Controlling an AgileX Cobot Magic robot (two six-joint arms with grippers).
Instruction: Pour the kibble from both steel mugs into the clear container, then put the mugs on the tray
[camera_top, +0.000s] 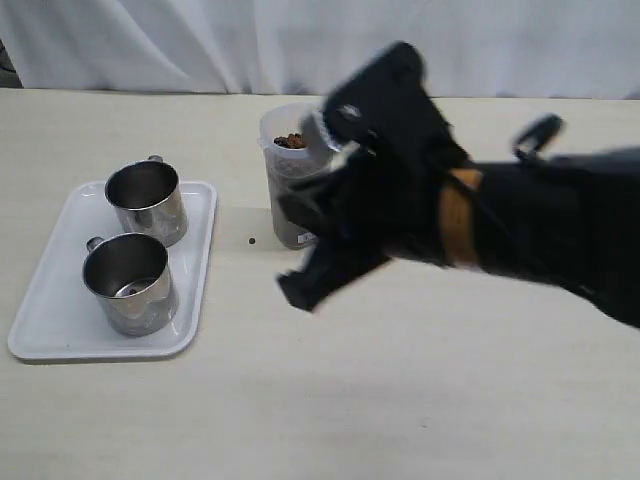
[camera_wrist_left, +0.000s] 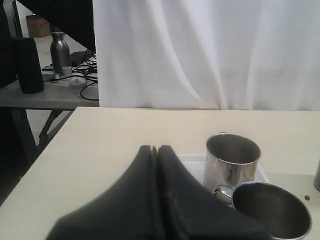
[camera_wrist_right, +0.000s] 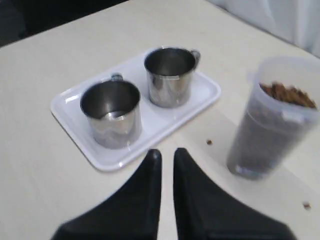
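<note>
pale worktop (camera_top: 420, 400) w/ white curtain (camera_top: 200, 40) behind; far mug (camera_top: 146, 203) & near mug (camera_top: 128, 282) stand upright on tray (camera_top: 40, 320) at left, container (camera_top: 283, 205) just right of tray, kibble (camera_top: 290, 141) up near its rim. one stray pellet (camera_top: 252, 240) lies btwn tray & container. left tool (camera_wrist_left: 154, 148) closed, empty; right tool (camera_wrist_right: 167, 152) closed on nothing, above worktop near container.

The pale table (camera_top: 400, 400) lies bare along its whole near side. At left, the flat white rectangular plastic tray (camera_top: 40, 320) is mostly taken up by two shiny steel mugs (camera_top: 146, 200) (camera_top: 128, 285). Just right of it, past a narrow gap, stands the tall translucent plastic container (camera_top: 288, 195), with the black right arm (camera_top: 540, 220) reaching across it from the right.
</note>
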